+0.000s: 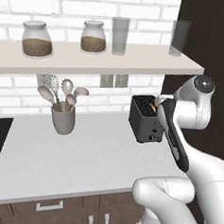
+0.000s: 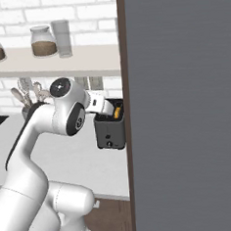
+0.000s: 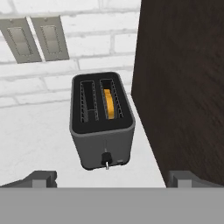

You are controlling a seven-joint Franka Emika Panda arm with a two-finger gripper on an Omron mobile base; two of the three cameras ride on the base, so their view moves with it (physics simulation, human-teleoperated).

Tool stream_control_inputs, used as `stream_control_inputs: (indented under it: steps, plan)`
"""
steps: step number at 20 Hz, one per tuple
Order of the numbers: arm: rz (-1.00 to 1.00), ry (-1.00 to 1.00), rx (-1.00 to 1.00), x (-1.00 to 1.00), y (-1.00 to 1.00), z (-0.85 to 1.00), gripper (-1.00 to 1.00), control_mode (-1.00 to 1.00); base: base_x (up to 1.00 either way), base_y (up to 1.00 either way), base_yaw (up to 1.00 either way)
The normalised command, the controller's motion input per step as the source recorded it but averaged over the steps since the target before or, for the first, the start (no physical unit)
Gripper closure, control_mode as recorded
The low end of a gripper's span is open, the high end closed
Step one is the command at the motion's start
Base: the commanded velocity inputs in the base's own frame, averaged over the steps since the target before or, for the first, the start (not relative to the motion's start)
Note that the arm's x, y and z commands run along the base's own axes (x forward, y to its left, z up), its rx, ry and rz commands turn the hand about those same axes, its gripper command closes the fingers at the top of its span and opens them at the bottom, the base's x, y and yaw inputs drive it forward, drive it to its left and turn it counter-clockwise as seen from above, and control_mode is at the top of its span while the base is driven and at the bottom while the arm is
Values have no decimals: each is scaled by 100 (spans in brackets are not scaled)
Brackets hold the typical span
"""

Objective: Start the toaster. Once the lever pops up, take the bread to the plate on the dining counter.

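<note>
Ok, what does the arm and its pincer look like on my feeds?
A glossy white arm of rounded segments, with dark bands at the joints and a round dark cap on one joint. The pincer has two small dark grey fingertips. No cables show.

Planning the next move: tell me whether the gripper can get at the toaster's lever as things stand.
Probably yes. The open gripper hovers just in front of and above the toaster, with nothing between them; the lever faces it, and the dark panel stands alongside, to one side.
</note>
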Motion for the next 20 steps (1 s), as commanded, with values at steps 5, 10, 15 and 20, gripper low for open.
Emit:
stream_control_inputs:
  steps: [5, 10, 15, 20]
  plan:
    - [0, 0, 0, 0, 0, 0, -100, -100, 0, 0, 0]
    - [0, 0, 0, 0, 0, 0, -100, -100, 0, 0, 0]
    - [0, 0, 0, 0, 0, 0, -100, -100, 0, 0, 0]
    - [0, 0, 0, 0, 0, 0, -100, -100, 0, 0, 0]
